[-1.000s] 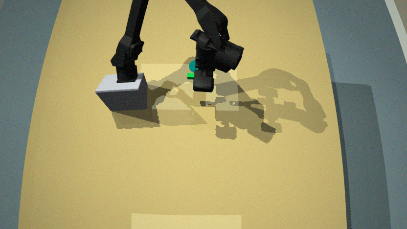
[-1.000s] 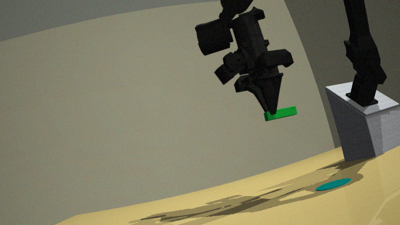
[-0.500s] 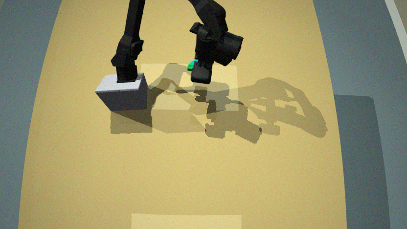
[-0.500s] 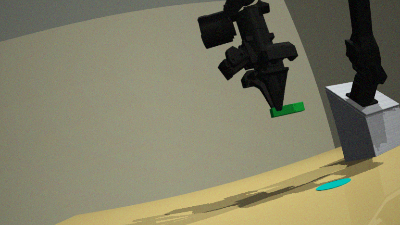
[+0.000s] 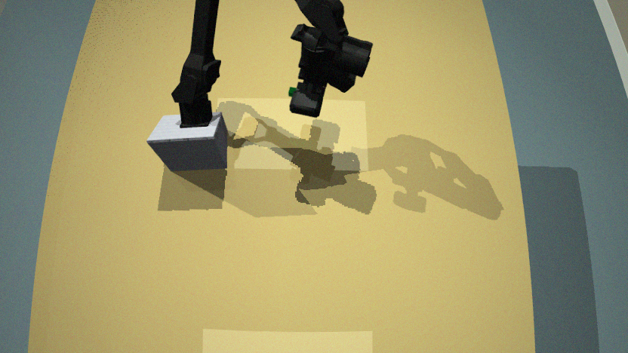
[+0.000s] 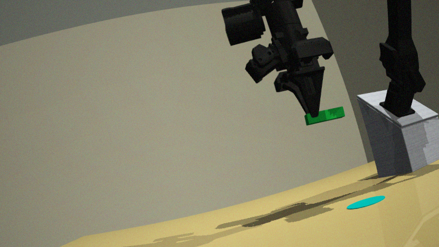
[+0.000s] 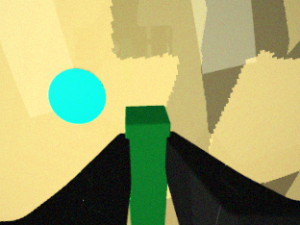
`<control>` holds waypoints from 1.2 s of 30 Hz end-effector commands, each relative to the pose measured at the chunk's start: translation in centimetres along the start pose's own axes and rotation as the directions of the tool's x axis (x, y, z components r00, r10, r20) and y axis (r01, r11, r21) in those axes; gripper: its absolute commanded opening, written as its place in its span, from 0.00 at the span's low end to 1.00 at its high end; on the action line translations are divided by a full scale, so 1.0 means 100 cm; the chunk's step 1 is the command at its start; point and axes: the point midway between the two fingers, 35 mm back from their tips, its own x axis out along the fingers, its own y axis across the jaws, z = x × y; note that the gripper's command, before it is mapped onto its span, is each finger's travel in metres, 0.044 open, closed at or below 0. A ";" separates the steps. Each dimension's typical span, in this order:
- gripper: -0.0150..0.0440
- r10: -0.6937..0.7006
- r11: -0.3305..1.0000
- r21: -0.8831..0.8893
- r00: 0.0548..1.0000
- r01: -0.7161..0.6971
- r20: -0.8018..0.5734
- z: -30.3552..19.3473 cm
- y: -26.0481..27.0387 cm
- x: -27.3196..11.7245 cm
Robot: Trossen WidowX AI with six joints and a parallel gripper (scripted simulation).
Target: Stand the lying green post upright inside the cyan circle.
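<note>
My gripper [image 5: 305, 108] [image 6: 313, 114] [image 7: 146, 142] is shut on the green post [image 5: 291, 91] [image 6: 335, 113] [image 7: 148, 178], gripping it near one end. The post lies close to level in the fingers, slightly tilted, and hangs high above the table; in the exterior view its long part points right, toward the arm's base. The cyan circle [image 6: 365, 202] [image 7: 77, 96] lies flat on the table, below and to the right of the post in the exterior view, and left of the post's end in the wrist view. In the top view the circle does not show.
A grey metal block [image 5: 193, 154] [image 6: 388, 147] carries the arm's base, left of the gripper in the top view and behind the circle in the exterior view. The yellow table [image 5: 281, 271] [image 6: 334, 235] bears shadows of the arm and bright light patches.
</note>
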 end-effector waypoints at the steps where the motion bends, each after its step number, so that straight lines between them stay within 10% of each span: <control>1: 0.29 0.008 1.000 0.019 1.000 -0.008 -0.005 -0.004 0.007 0.001; 36: 0.29 0.016 0.985 0.174 1.000 -0.013 -0.015 -0.031 0.054 0.003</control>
